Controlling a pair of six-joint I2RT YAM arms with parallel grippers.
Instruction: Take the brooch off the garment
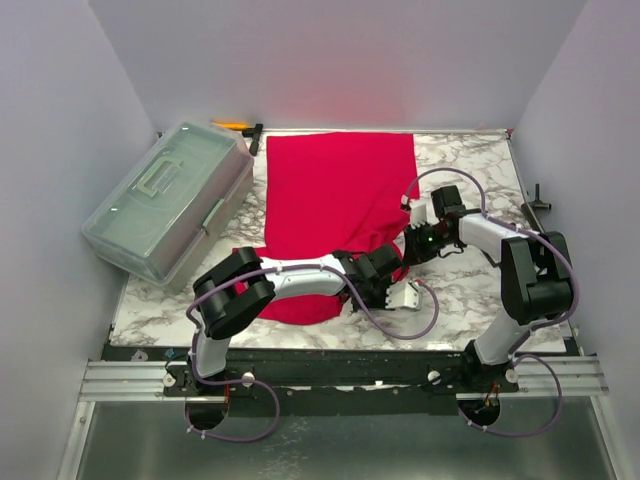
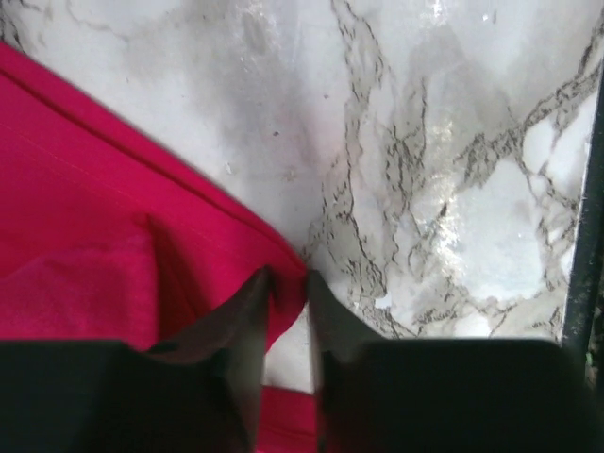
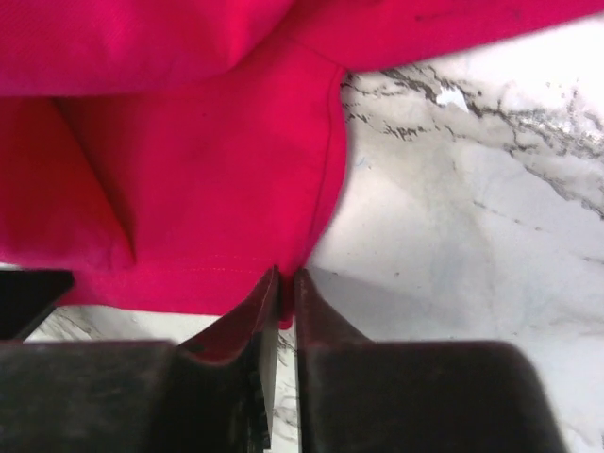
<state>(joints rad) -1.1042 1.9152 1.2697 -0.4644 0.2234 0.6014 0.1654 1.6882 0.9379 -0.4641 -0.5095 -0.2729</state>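
The red garment (image 1: 340,190) lies spread along the middle of the marble counter (image 1: 470,150), its near part bunched between the arms. The left fingers (image 2: 241,340) are nearly together, pinching its hem where the cloth meets bare marble. The right fingers (image 3: 326,326) clamp another stretch of hem. Open counter lies to the right of the cloth, and a clear box (image 1: 165,200) crowds the left edge.

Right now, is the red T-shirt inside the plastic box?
No, the red T-shirt lies on the marble table, right of the plastic box.
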